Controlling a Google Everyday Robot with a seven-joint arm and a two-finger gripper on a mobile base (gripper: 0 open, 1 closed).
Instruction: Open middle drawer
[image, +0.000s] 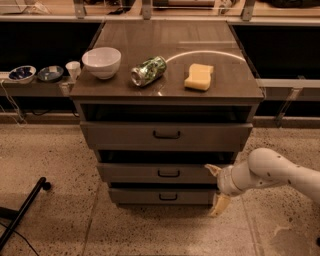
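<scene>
While my arm reached in from the right edge of the camera view, my gripper (217, 187) sat at about 3 o'clock from the middle drawer (159, 173), close against the right end of the cabinet's lower fronts. Its two pale fingers were spread apart, holding nothing: the upper fingertip (212, 169) lay at the right end of the middle drawer's front, though I could not tell whether it touched, and the lower one pointed down toward 6 o'clock beside the bottom drawer (160, 196). The middle drawer was the second of the three stacked fronts, below the taller top drawer (125, 136), with its small dark handle (168, 173) at centre and well apart from my fingers. A dark gap showed above its front. On the cabinet top (170, 40) a green can (148, 70) lay on its side, with a white bowl (102, 61) at its 9 o'clock and a yellow sponge (199, 77) at its 3 o'clock. Farther toward 9 o'clock, on a low shelf, stood a small white cup (73, 69) and two little dishes (22, 73).
</scene>
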